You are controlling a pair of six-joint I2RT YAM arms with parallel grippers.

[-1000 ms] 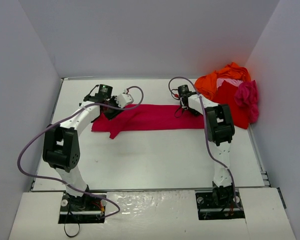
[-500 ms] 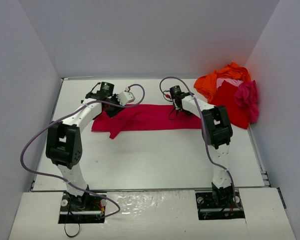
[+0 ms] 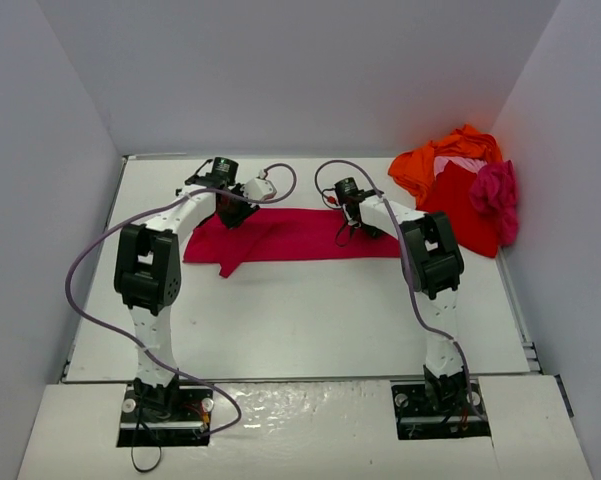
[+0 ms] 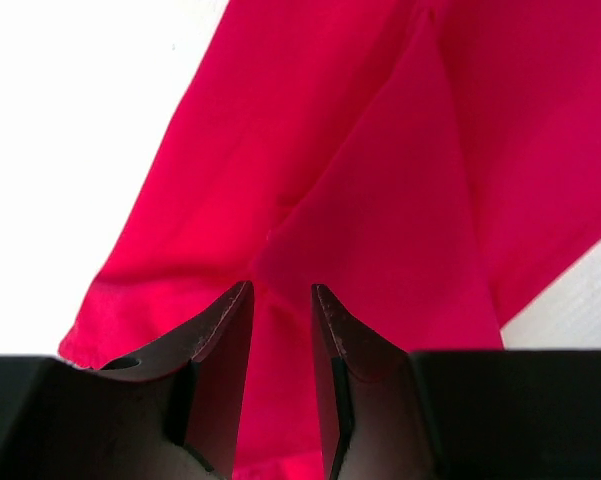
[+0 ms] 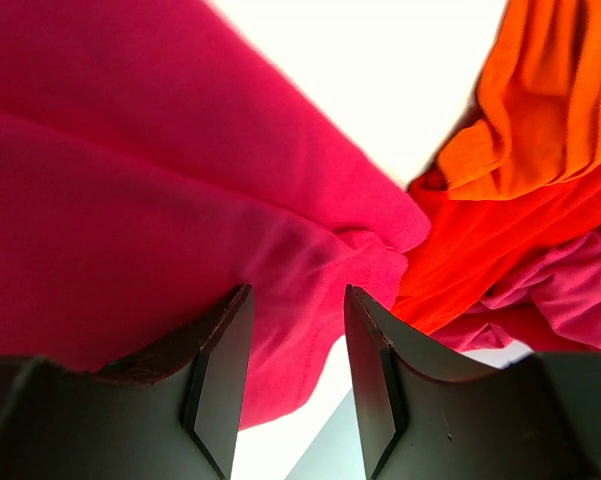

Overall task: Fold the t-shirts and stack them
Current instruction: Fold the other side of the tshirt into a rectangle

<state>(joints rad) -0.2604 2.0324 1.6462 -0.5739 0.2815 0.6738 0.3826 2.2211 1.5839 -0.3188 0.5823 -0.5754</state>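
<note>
A crimson t-shirt lies folded into a long strip across the table, with a flap hanging toward the front at its left end. My left gripper sits low over the strip's back left part. Its jaws stand a narrow gap apart, and crimson cloth fills the view between them. My right gripper is over the strip's back right part, open, with the shirt's hem showing between its fingers. Neither gripper visibly pinches the cloth.
A heap of t-shirts lies at the back right corner: orange, red, magenta and a bit of pale pink. The orange and magenta cloth lie just right of the crimson shirt's end. White walls enclose the table.
The right gripper has slid left along the shirt's back edge. The left arm's elbow swung right and its gripper moved a little right and back over the strip. The shirt has barely shifted.
</note>
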